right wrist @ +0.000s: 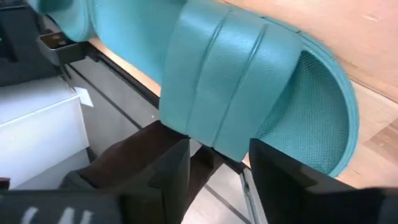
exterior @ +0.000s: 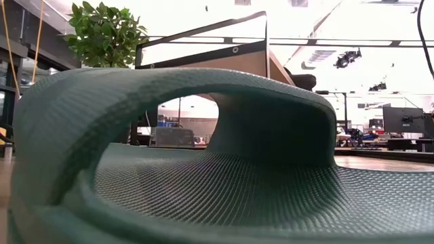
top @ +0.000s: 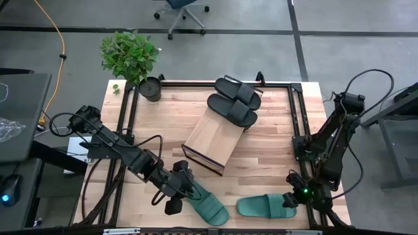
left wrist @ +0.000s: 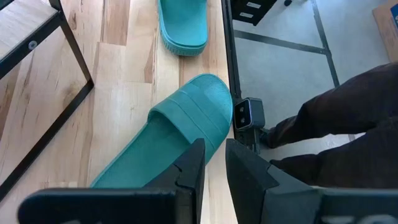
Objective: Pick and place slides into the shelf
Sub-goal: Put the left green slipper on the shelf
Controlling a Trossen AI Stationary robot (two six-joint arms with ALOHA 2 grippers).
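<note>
Black slides (top: 233,101) on shelf (top: 212,138), overhead only

Two black rubber slides (top: 233,101) lie on the slanted light-wood shelf (top: 210,139); two teal rubber slides (top: 264,206) lie before it.

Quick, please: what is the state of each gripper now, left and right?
Left gripper: nearly closed and empty, above a teal slide.
Right gripper: open, its jaws above the other teal slide.
</note>
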